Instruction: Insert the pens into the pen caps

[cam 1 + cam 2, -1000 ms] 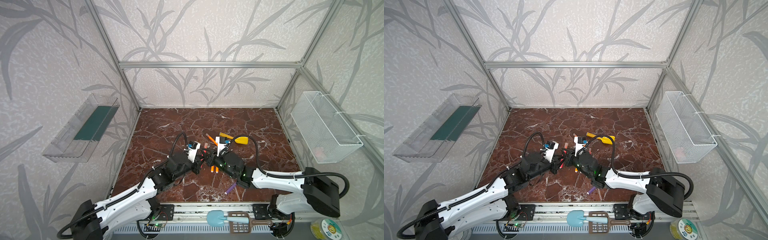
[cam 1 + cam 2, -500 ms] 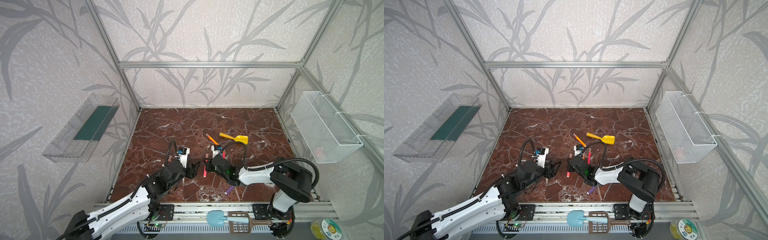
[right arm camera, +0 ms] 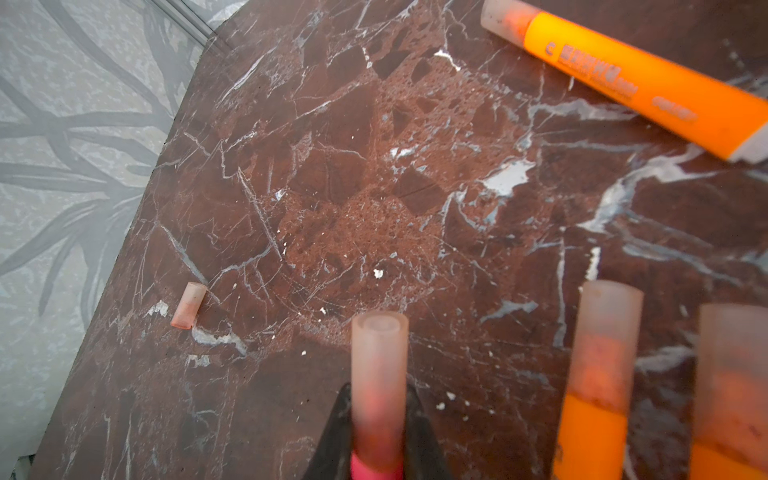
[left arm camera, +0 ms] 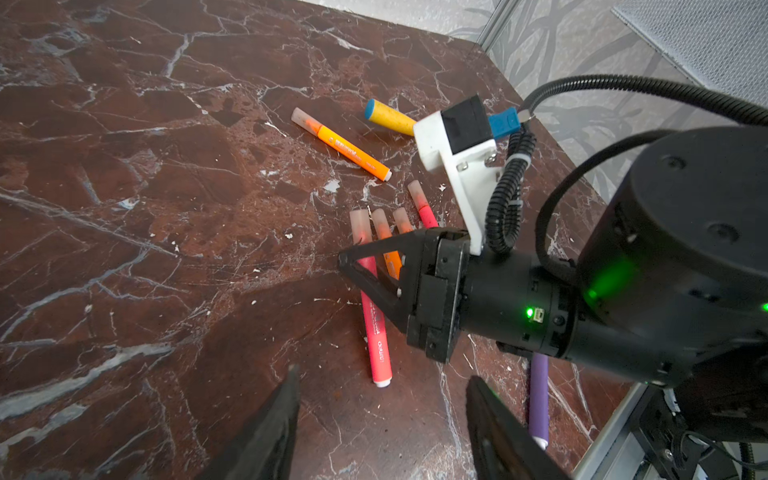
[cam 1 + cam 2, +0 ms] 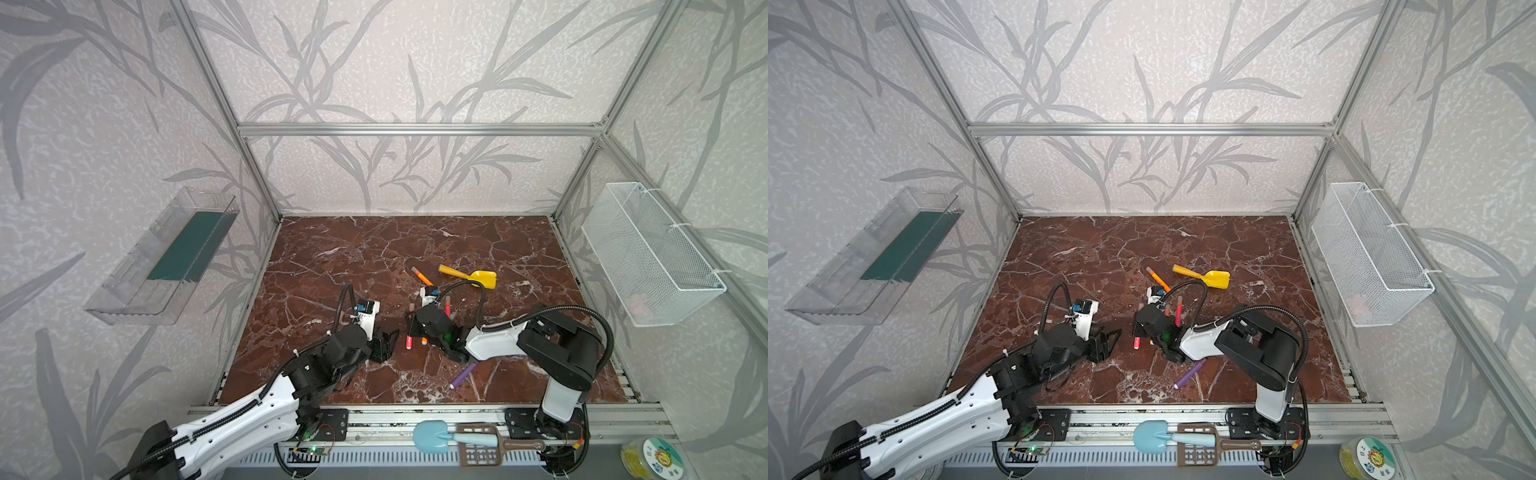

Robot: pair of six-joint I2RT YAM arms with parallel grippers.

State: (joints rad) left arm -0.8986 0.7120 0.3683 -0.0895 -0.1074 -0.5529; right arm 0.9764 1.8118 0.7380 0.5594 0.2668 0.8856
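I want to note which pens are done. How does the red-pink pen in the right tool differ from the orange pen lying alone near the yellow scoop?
Grip: the right tool is shut on the red-pink pen; nothing touches the orange pen.
Place: the red-pink pen sits beside other capped pens; the orange pen lies apart, nearer the yellow scoop.
Both wear a translucent cap and have a white end.
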